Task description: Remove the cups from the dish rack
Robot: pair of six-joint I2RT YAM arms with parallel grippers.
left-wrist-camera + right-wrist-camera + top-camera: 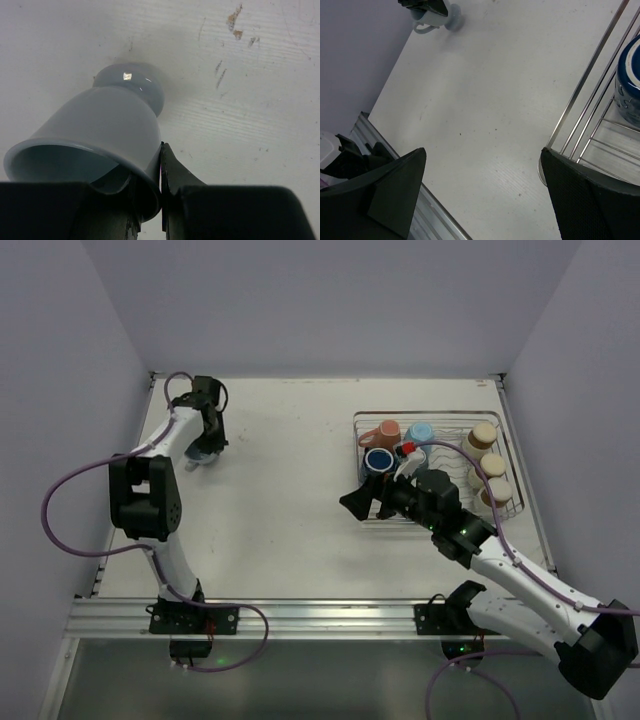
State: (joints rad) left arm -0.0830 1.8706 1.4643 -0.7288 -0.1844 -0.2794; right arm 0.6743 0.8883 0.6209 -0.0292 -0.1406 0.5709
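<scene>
The left gripper [205, 447], clamped on the rim of the pale cup [105, 120] at the far left of the table [290, 530], should set it flat before releasing, while the right gripper [482, 160], jaws apart, hovers beside the rack [585, 85].

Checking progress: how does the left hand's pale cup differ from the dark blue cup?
The pale cup is outside the dish rack, rim pinched by the left hand; the dark blue cup sits inside it. The pale cup tilts; the dark blue cup stands mouth-down. Both are glossy.
</scene>
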